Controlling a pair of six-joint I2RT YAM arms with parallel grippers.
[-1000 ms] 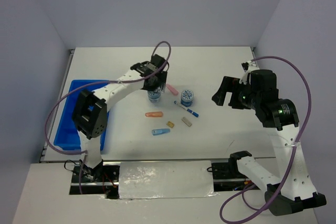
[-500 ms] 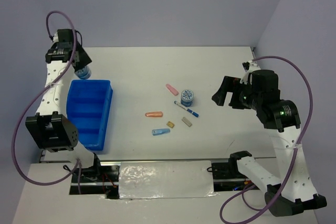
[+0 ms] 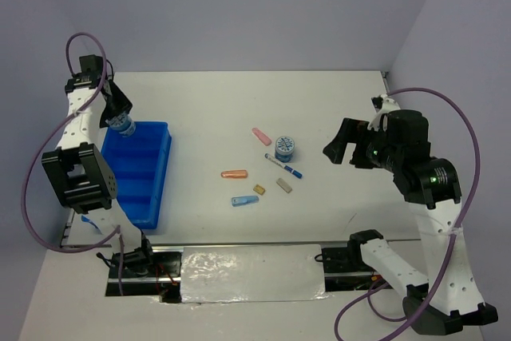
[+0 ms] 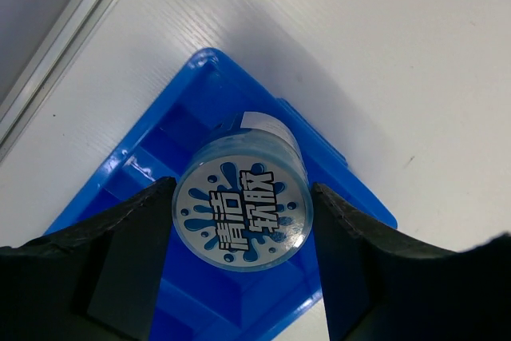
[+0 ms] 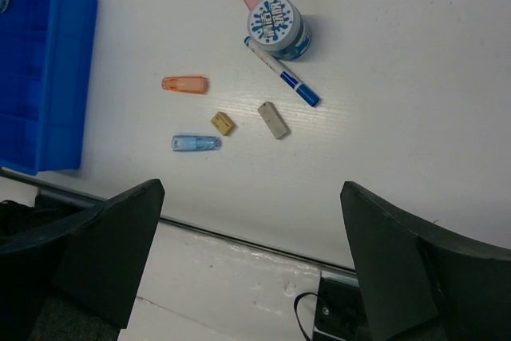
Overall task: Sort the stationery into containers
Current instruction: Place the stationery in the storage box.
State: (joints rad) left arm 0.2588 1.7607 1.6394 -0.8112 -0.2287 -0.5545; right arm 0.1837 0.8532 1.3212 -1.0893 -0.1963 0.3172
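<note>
Sorting at an early stage. Left end effector (image 4: 241,189), jaws partly apart, grips one tub (image 4: 242,215) over the tray's (image 3: 164,169) far compartment (not yet released). Right end effector (image 5: 251,197) hangs wide open, empty. Second tub (image 3: 284,148), pen (image 3: 284,167), pink stick (image 3: 261,135), orange stick (image 3: 234,173), blue stick (image 3: 244,200), tan block (image 3: 259,189) and grey block (image 3: 283,184) lie unsorted on the counter (image 3: 343,101).

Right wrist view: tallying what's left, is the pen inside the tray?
No, the pen lies on the table beside a patterned tub, outside the tray.
</note>
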